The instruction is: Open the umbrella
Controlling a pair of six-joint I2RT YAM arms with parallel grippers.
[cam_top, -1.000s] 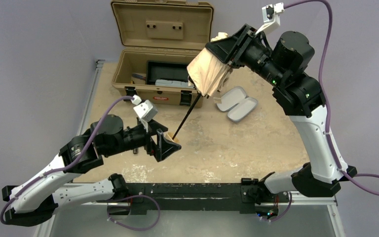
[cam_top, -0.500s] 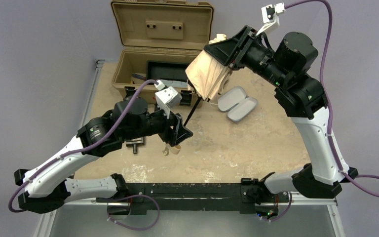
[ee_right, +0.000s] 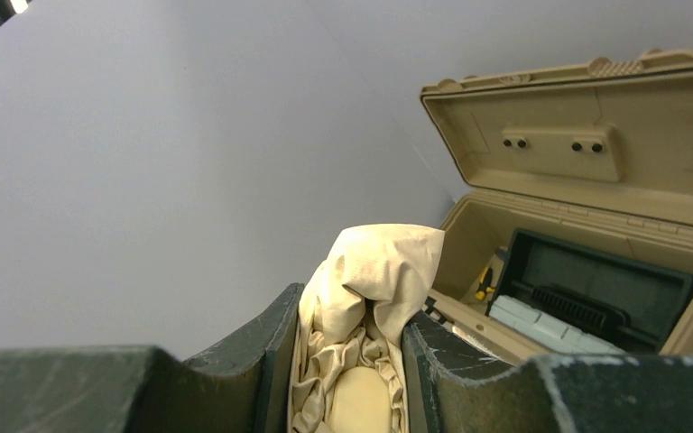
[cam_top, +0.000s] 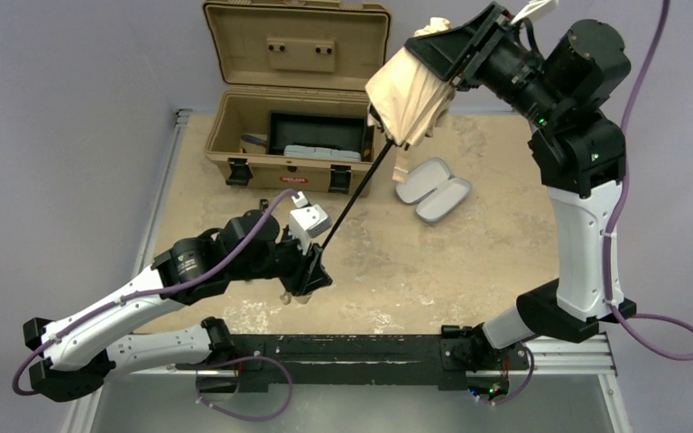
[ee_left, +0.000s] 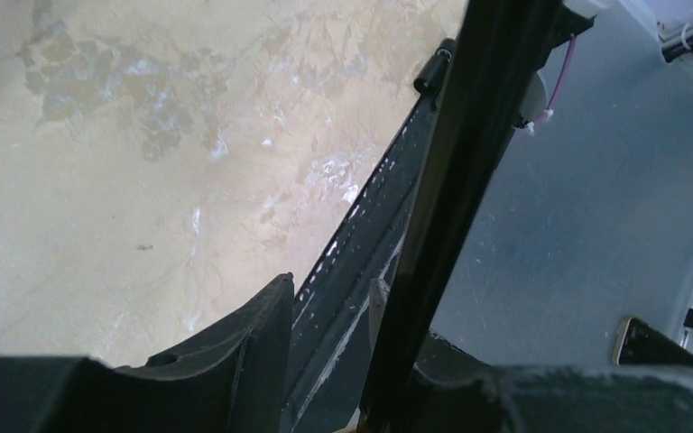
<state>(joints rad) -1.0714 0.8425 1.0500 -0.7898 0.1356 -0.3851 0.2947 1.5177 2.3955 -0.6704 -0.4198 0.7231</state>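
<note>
While the cream-tan folding umbrella (cam_top: 412,93) hangs at one o'clock, bundle clamped in the right hand (cam_top: 447,56) and shaft in the left hand (cam_top: 311,273), both grips should be pulled apart along the shaft.

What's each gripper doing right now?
Left gripper: shut on the umbrella at its handle end.
Right gripper: shut on the umbrella's bundled canopy.

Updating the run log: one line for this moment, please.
right gripper: shut on umbrella canopy | left gripper: at shaft's handle end | canopy: folded
</note>
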